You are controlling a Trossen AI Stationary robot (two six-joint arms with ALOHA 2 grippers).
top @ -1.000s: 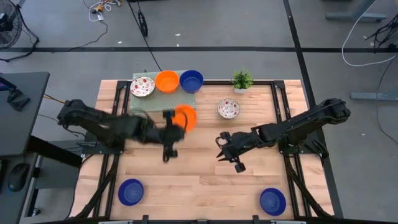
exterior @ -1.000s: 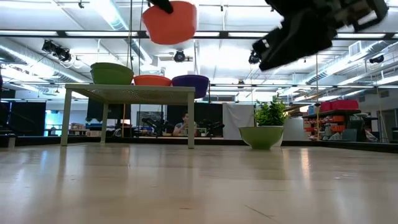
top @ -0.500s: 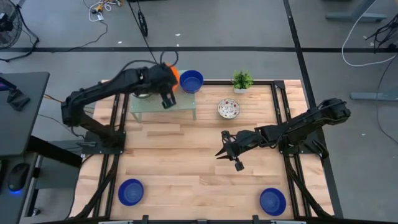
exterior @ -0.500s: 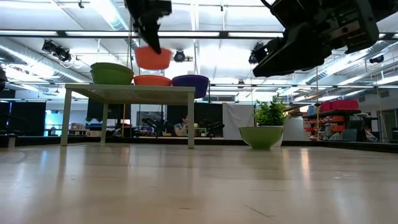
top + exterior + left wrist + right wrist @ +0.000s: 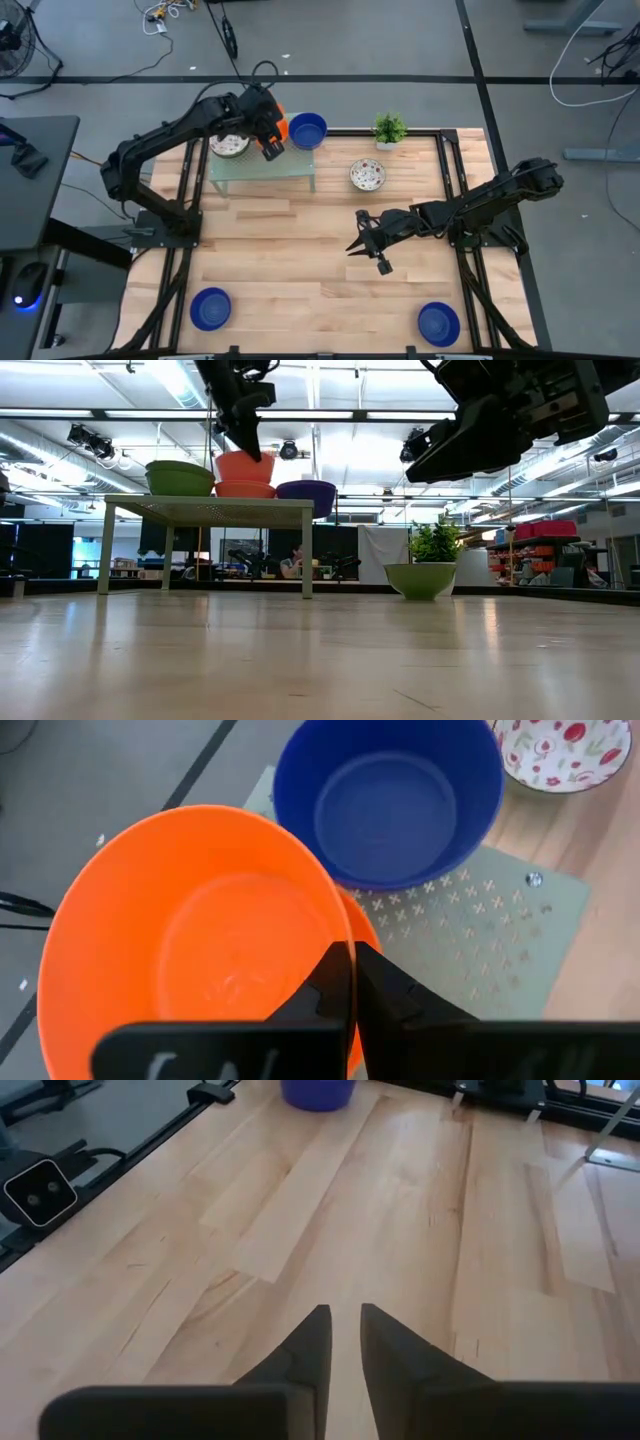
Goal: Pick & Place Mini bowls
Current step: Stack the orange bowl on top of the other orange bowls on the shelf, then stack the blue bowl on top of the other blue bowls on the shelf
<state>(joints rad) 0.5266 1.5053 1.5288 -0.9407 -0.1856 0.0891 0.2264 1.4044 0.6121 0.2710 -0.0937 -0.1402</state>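
Note:
My left gripper is at the small green stand by the far edge, shut on an orange mini bowl. That bowl sits in a second orange bowl on the stand. A blue bowl and a red-speckled white bowl stand on either side of it. Another speckled bowl and two blue bowls rest on the table. My right gripper hovers over mid-table, narrowly open and holding nothing. My left gripper pinches the upper orange bowl's rim on the side facing mid-table, one finger inside and one outside. The fingers come down from above at a slant. The bowl stands upright, its base nested in the lower orange bowl.
A small potted plant stands at the far edge beside the stand. Black rails run along the table's left and right sides. Bare wood lies under the right gripper and across the table's middle.
My left gripper carried the orange bowl from mid-table toward the far edge, over the stand, then lowered it into the orange bowl there. It stayed shut on the rim throughout. The right arm kept still.

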